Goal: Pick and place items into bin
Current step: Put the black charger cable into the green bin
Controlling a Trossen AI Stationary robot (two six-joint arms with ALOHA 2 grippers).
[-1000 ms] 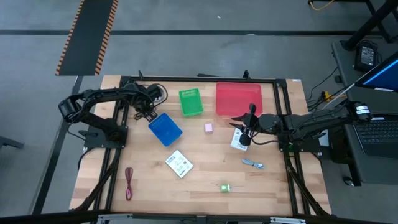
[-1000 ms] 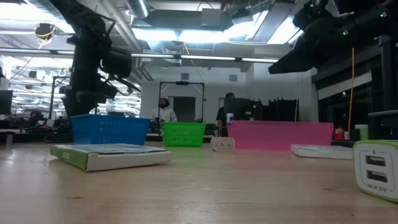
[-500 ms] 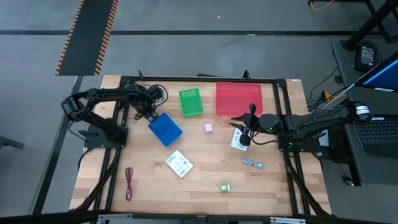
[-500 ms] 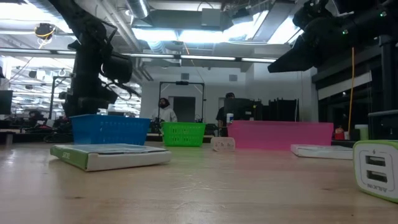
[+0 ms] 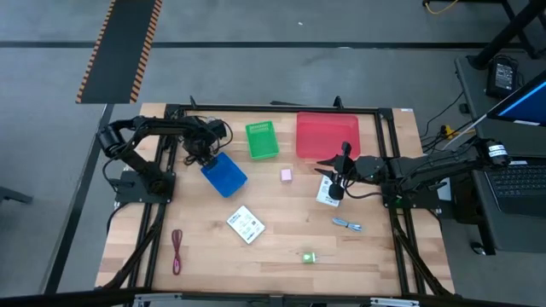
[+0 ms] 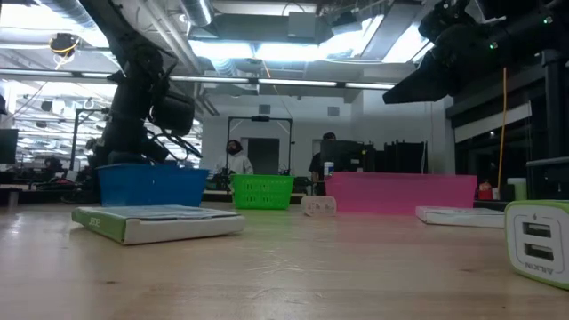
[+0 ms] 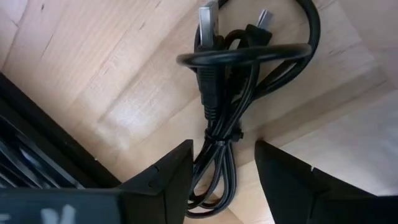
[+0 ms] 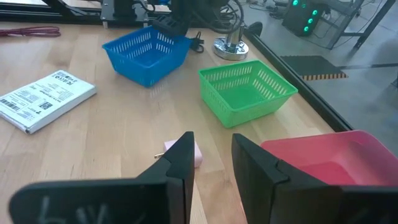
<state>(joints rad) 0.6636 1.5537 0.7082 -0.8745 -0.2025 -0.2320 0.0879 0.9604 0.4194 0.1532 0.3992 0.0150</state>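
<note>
My left gripper (image 5: 203, 151) is open at the table's far left, beside the blue bin (image 5: 226, 176). In the left wrist view its fingers stand on either side of the coiled black cable (image 7: 214, 93), which lies on the wood. My right gripper (image 5: 336, 177) is open and empty above a white green-printed packet (image 5: 328, 194). The second packet (image 5: 246, 224), pink cube (image 5: 287, 175), green block (image 5: 308, 256), dark red cord (image 5: 177, 250) and blue-silver piece (image 5: 346, 224) all lie on the table.
A green bin (image 5: 262, 141) and a red bin (image 5: 328, 135) stand at the far edge. A round silver metal object (image 8: 231, 47) stands by the cable, behind the blue bin. The black frame rail (image 7: 50, 137) runs close to my left gripper. People show in the room beyond.
My left arm has swung a little toward the table's right and its gripper has come lower over the black cable, next to the blue bin. My right gripper has kept still.
</note>
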